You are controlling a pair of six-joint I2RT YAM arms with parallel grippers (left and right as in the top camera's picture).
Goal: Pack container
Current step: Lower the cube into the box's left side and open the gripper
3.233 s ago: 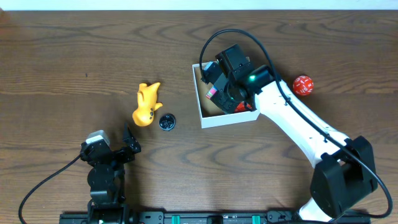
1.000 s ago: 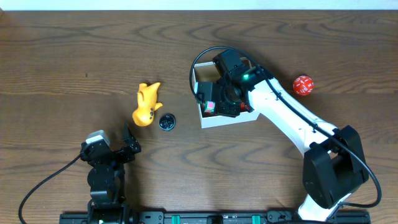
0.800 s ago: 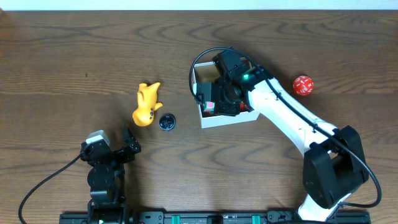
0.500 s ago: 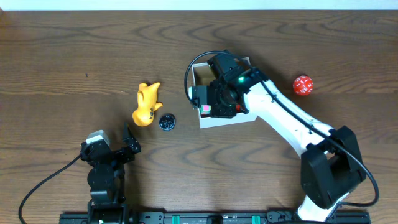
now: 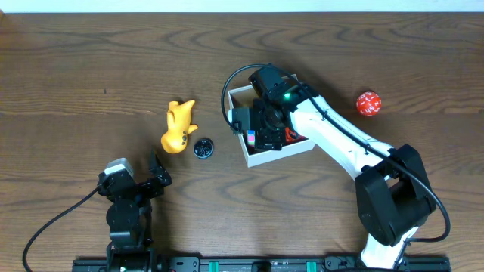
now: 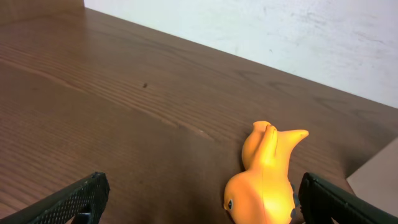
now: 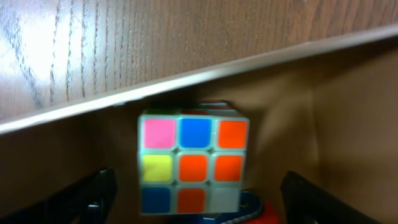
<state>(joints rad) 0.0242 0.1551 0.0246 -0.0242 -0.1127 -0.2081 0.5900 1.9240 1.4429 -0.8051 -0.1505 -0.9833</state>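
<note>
Jaws of the left arm [image 5: 130, 202] stand spread near the worktop's front edge, left of centre. Farther in lie a small black round object [image 5: 203, 148] and a yellow dolphin-like toy [image 5: 178, 127]. Mid-worktop, the right arm's [image 5: 340, 140] jaws hang spread inside the shallow white cardboard container [image 5: 266, 158], flanking a multicoloured puzzle cube [image 7: 191, 163] without touching it. A red ball [image 5: 368, 103] lies toward the right edge.

Your counter [image 5: 76, 75] is dark brown wood with wavy grain. The container [image 5: 276, 156] has white walls and a plain brown inside. The cube [image 7: 193, 163] turns a face of nine tiles on a pale frame toward you. The top row is pink, blue, orange, the middle row yellow, orange, orange, and the bottom row blue, orange, white. Below it you see a toy part [image 7: 245, 204] in blue and red. The animal toy [image 6: 264, 180] is yellow-orange with a dark eye. The ball [image 5: 368, 103] is red with white marks, and the small round piece [image 5: 203, 148] is black.
</note>
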